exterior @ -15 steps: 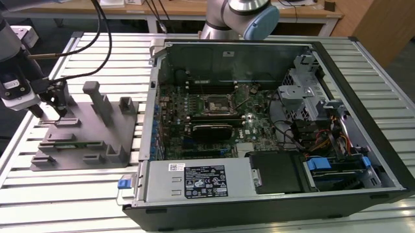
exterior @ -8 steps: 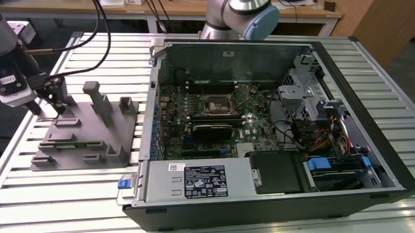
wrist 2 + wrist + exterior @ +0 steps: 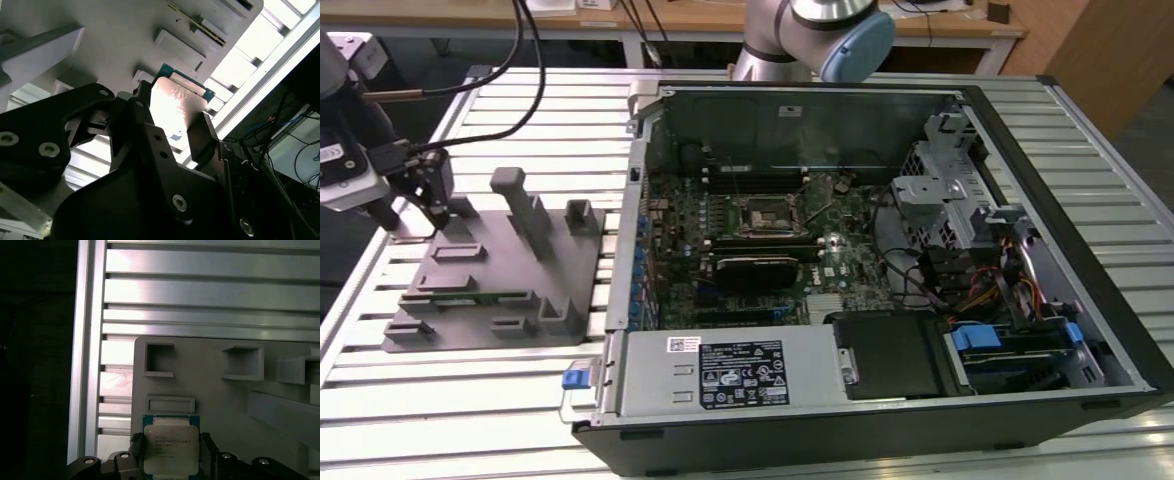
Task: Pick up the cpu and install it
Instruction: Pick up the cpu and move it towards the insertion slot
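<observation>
The cpu (image 3: 170, 452) is a small square chip with a silver-grey top and green edge. It sits between the two black fingers of my gripper (image 3: 171, 440), which press against its opposite sides. The second wrist view has the cpu (image 3: 176, 97) caught in bright glare, with the gripper (image 3: 172, 107) shut on it just over the grey tray (image 3: 125, 40). In the exterior view the gripper (image 3: 434, 212) hangs over the far corner of the tray (image 3: 494, 290), on the exterior view's left. The open black socket frame (image 3: 761, 213) lies on the motherboard (image 3: 734, 240) inside the case.
The open computer case (image 3: 1014, 200) lies on a slatted aluminium table (image 3: 480, 400), with a power supply (image 3: 734, 375), drive cage (image 3: 947, 180) and cables inside. The tray carries upright blocks (image 3: 520, 200) and shallow recesses (image 3: 170, 404). Black cables (image 3: 507, 70) run to the wrist.
</observation>
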